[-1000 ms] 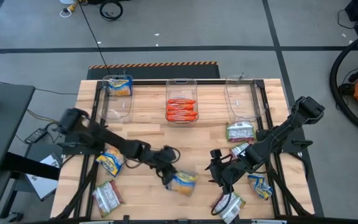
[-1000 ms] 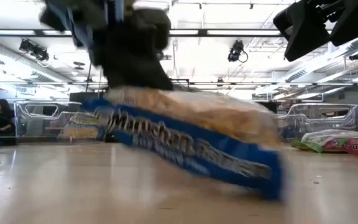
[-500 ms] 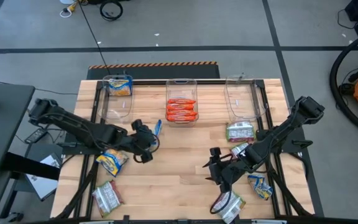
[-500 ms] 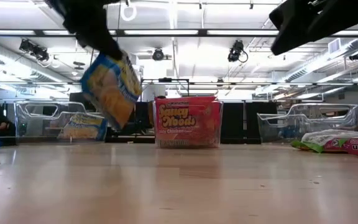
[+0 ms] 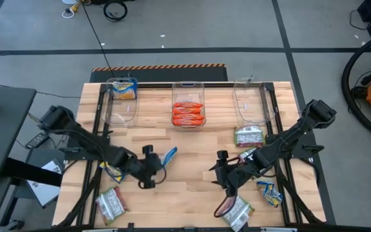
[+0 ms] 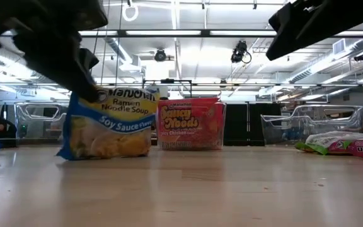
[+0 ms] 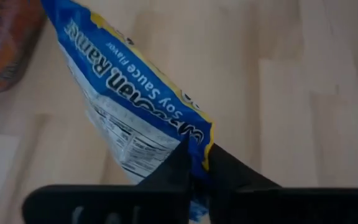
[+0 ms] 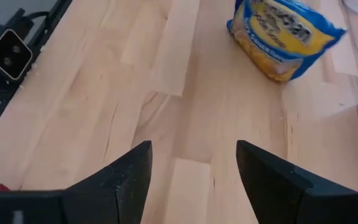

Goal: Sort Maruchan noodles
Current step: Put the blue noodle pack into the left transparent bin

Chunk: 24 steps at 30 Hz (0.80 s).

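Clamping my left end effector (image 5: 154, 162) on a yellow-and-blue packet (image 5: 168, 155), I should carry it level. My right end effector (image 8: 191, 180) waits, fingers apart.

The left gripper (image 5: 156, 162) now sits lower and nearer the table's front than half a second ago, its fingers clamped on the yellow-and-blue plastic soy sauce ramen packet (image 6: 109, 129), which stands on edge on the wooden table (image 6: 232, 189) instead of hanging tilted in the air.

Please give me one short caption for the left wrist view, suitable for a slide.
The left gripper holds a blue-and-yellow soy sauce noodle packet by its edge above the wooden table.
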Available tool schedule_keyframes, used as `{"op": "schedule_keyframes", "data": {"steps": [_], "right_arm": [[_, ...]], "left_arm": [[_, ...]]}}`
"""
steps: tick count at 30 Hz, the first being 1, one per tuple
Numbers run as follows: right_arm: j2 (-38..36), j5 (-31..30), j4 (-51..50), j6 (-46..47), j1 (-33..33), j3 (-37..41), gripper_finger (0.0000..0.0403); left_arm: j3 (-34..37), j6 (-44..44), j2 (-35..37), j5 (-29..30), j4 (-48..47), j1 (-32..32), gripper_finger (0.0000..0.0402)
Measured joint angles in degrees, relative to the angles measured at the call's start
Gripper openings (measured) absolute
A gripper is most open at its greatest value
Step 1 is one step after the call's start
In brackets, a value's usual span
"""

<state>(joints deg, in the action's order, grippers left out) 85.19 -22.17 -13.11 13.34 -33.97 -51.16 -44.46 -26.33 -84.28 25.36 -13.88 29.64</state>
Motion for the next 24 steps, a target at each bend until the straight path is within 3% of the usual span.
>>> {"op": "schedule_keyframes", "data": {"steps": [12, 17, 24], "right_arm": [[0.0, 1.1, -0.4, 2.4, 0.0, 0.0, 0.0254], [0.0, 1.1, -0.6, 4.2, 0.0, 0.0, 0.0254], [0.0, 0.9, -0.6, 4.5, 0.0, 0.0, 0.0254]], "left_arm": [[-5.5, 1.0, -2.1, 5.6, -6.4, -1.6, 0.0149], [-5.9, 3.0, -2.0, 9.4, -6.7, -3.0, 0.0174], [-5.9, 3.0, -2.4, 9.4, -7.5, -5.0, 0.0183]]}}
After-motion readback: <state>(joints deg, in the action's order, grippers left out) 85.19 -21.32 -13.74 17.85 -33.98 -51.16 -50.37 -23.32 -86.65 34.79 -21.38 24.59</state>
